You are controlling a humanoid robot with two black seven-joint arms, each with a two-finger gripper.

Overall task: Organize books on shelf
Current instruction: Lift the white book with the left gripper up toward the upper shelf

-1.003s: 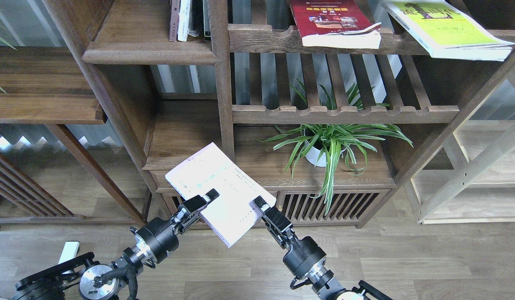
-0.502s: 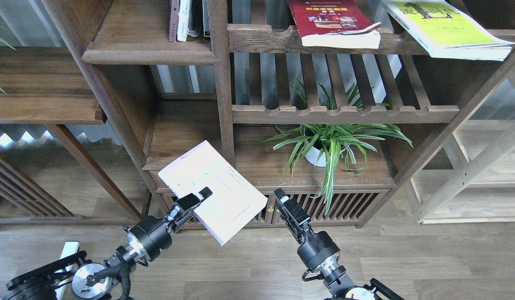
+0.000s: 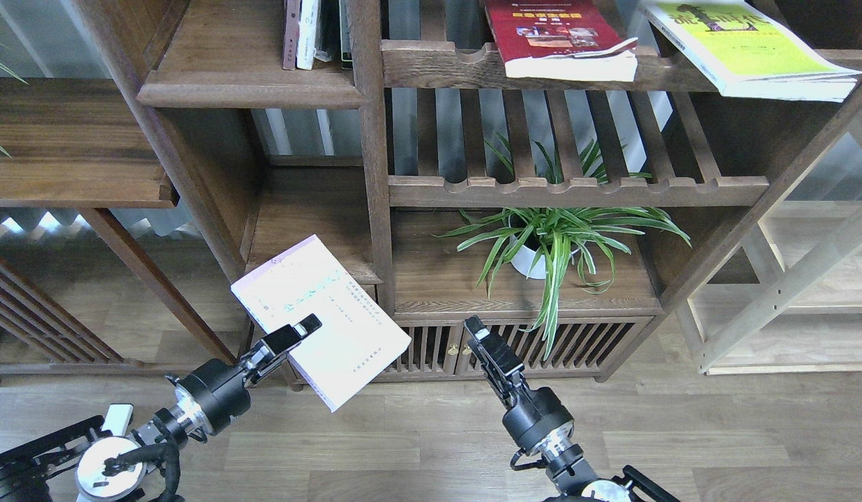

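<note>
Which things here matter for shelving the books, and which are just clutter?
Job:
pale lavender book, held by left gripper
dark red book
yellow-green book
solid brown shelf

Lying about:
potted plant
upright volumes
slatted rack

The scene was evenly and brightly lit by soft daylight that came through pale curtains behind the shelving, well above the left gripper. The lavender-white book in that gripper was overexposed, its print washed out. Shadows were faint. Straight posts bowed toward the frame's edges. Focus stayed sharp throughout.
</note>
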